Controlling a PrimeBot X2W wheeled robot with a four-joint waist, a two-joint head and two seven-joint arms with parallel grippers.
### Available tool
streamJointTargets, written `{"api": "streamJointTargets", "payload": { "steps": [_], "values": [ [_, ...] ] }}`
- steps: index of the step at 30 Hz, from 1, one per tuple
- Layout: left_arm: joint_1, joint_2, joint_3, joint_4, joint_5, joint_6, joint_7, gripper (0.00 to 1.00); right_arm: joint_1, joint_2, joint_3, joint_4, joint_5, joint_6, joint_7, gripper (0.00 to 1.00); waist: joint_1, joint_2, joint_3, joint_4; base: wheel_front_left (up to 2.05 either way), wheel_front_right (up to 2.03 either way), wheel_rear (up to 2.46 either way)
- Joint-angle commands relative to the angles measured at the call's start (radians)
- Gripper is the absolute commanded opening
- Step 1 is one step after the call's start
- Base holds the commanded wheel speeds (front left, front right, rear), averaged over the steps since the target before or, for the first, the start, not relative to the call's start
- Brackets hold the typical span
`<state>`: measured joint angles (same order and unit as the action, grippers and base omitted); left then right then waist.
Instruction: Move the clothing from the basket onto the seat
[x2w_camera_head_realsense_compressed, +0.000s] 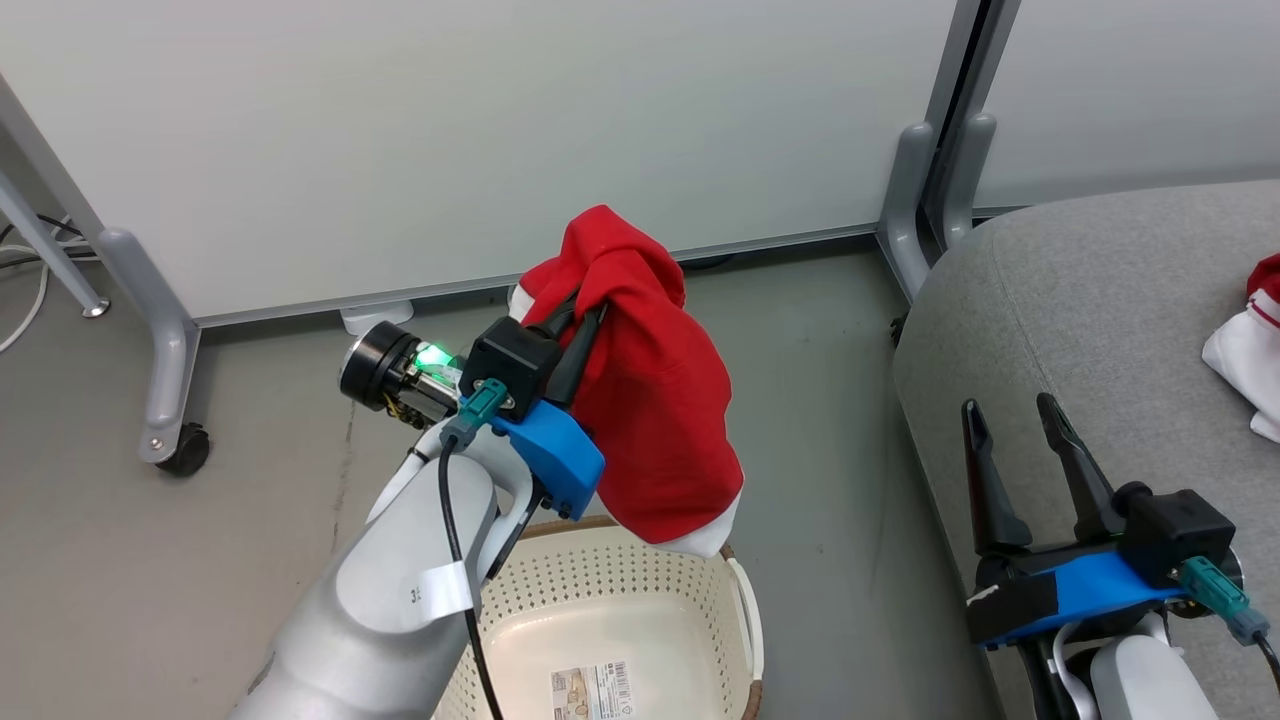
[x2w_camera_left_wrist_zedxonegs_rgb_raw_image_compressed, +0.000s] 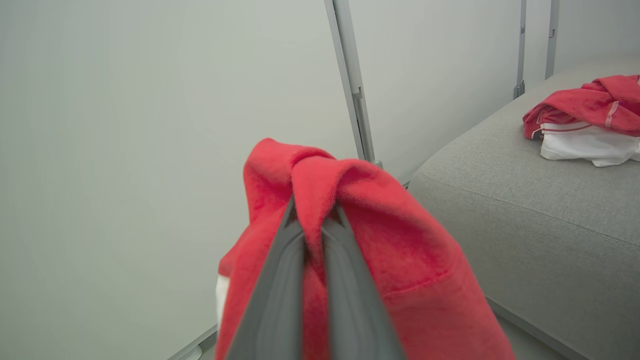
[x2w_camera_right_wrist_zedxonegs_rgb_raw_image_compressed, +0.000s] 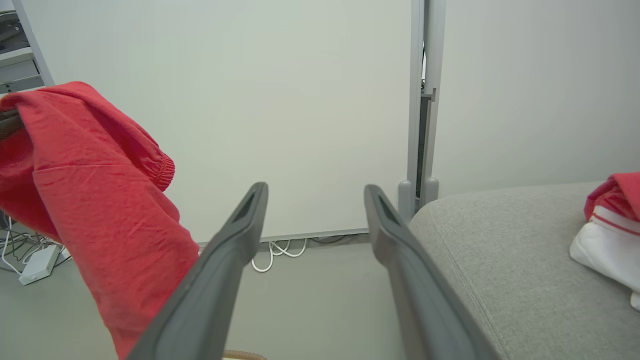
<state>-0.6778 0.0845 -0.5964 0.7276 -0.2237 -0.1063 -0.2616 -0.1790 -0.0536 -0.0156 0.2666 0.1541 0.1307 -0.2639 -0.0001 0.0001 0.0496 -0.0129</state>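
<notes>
Red garment (x2w_camera_head_realsense_compressed: 650, 400) hangs lengthwise downward over the basket (x2w_camera_head_realsense_compressed: 640, 585), pinched in the left gripper's (x2w_camera_head_realsense_compressed: 585, 305) jaws; right gripper's (x2w_camera_head_realsense_compressed: 1008, 403) jaws spread.

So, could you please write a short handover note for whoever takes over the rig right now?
Left gripper: shut on a red garment, which hangs in the air above the laundry basket.
Right gripper: open and empty, over the near edge of the grey seat.
Done: some red-and-white clothing already lies on the seat. The part of the basket floor in view is bare apart from its paper label.
Left: carry the held garment across to the seat and release it. The left arm hides part of the basket, so check there for any remaining clothing.
</notes>
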Motion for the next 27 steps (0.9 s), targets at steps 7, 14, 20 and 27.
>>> {"api": "streamJointTargets", "payload": {
  "steps": [7, 14, 20, 27],
  "values": [
    [-0.005, -0.005, -0.004, -0.01, -0.001, -0.005, -0.005, 0.0, 0.0, 0.003, 0.044, -0.008, 0.002, 0.0, -0.001, 1.0, 0.0001, -0.0001, 0.008, 0.01, 0.0, 0.0, 0.0],
    [-0.02, -0.008, -0.01, -0.017, 0.003, -0.005, -0.005, 0.0, -0.044, 0.001, 0.152, 0.002, 0.001, 0.0, -0.001, 1.0, 0.0001, -0.0001, 0.021, 0.016, 0.0, 0.0, 0.0],
    [-0.032, -0.014, -0.018, -0.023, 0.005, -0.006, -0.005, 0.0, -0.112, -0.01, 0.285, 0.023, 0.006, 0.0, -0.001, 1.0, 0.0001, -0.0001, 0.035, 0.024, 0.0, 0.0, 0.0],
    [-0.055, -0.026, -0.046, -0.033, 0.004, -0.006, -0.005, 0.0, -0.222, -0.014, 0.379, 0.08, 0.004, 0.0, -0.001, 1.0, 0.0001, -0.0001, 0.059, 0.043, 0.0, 0.0, 0.0]
  ]
}}
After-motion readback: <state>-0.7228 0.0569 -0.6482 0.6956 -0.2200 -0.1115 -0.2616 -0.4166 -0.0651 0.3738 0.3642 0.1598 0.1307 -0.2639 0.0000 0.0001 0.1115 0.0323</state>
